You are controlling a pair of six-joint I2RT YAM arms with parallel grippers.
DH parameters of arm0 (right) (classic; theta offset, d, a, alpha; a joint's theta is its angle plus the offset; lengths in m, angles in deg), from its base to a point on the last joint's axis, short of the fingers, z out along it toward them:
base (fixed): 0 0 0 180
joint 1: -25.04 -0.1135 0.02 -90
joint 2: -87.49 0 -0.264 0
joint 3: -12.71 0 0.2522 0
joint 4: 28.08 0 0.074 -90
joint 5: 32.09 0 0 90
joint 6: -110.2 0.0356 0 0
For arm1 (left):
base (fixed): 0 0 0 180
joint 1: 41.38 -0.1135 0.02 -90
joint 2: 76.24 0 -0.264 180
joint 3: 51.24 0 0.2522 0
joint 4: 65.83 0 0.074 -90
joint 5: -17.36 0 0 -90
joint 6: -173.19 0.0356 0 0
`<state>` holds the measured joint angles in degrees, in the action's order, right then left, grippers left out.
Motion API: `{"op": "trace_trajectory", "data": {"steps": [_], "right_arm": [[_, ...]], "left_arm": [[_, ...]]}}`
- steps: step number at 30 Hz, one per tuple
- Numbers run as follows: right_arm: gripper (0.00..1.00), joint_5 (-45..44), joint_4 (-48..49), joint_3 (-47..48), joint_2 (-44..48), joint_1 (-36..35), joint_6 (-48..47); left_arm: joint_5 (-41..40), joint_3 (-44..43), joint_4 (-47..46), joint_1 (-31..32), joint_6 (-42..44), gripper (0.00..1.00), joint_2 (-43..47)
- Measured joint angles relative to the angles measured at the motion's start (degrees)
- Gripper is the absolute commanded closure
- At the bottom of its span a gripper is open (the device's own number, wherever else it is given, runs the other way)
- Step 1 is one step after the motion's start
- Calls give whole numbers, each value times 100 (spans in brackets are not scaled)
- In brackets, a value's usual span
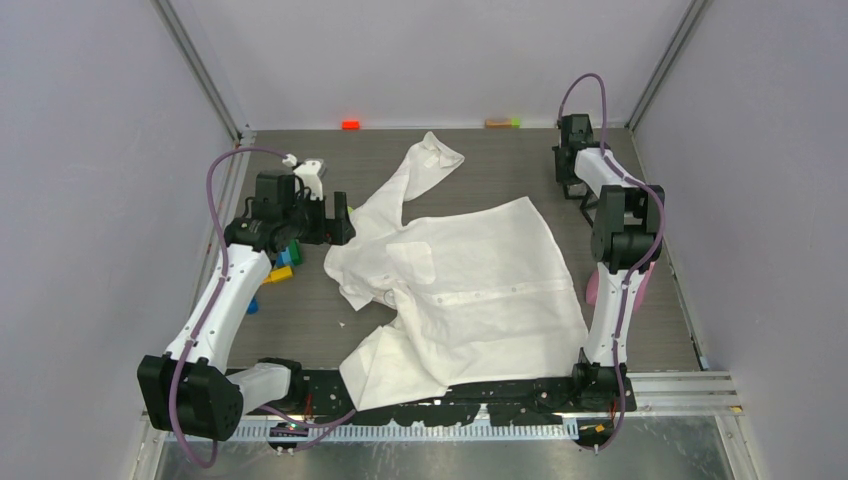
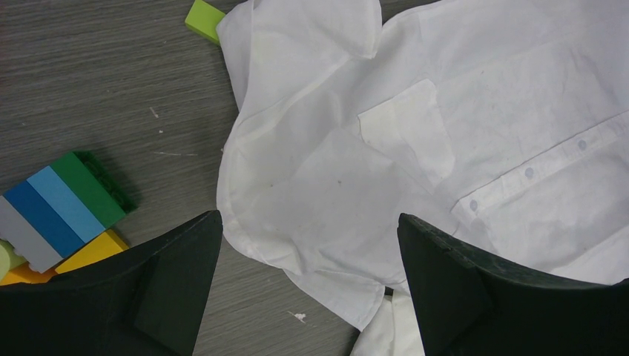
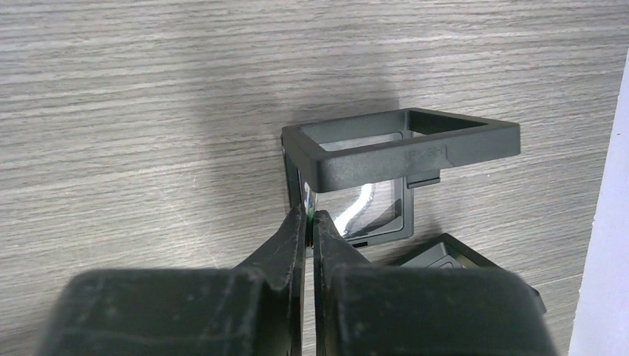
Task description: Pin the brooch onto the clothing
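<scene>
1. The left fingers [image 1: 343,220] hang wide open above the grey wood-grain worktop [image 1: 520,160] and grip nothing. In the left wrist view, white cloth fills the broad gap between them.
2. The clothing [image 1: 480,285], a white long-sleeved button-up shirt, lies rumpled and spread on the worktop. It sits directly under and ahead of the left fingers, with its nearest hem just below their tips.
3. The shirt's square chest pocket [image 2: 408,133] lies ahead of the gap, nearer the finger on the right of the left wrist view. A row of small buttons [image 2: 529,172] runs farther out on that same side.
4. A stack of toy bricks [image 2: 63,204] in green, two blues and grey rests on bare worktop just outside the other left finger, apart from the shirt. A lime-green brick [image 2: 204,18] lies well ahead of that finger, right at the edge of a sleeve.
5. The right fingers [image 3: 311,216] are drawn together until only a thin slit remains. A tiny green speck shows between the tips, too small to identify, and it cannot be told whether they actually hold it.
6. Those tips meet the left edge of a black square frame [image 3: 404,144] with a clear glossy panel. A second black frame [image 3: 445,256] lies just beside the fingers, lower in the right wrist view.
7. The shirt lies well apart from the right fingers.
</scene>
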<state>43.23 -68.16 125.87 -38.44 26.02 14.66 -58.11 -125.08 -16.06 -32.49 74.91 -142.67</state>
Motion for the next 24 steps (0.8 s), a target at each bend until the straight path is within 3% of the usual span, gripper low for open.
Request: {"op": "trace_trajectory", "data": {"steps": [12,19,24], "right_arm": [[100,-168,-20,-378,448,-151,50],[100,195,-151,-1537,2420,-667,492],[99,1753,-22,-2476,4240,-953,1045]], "left_arm": [[262,28,-31,0,0,12,2],[811,48,-127,293,2,14,2],[1270,-299,-111,973,85,14,-111]]}}
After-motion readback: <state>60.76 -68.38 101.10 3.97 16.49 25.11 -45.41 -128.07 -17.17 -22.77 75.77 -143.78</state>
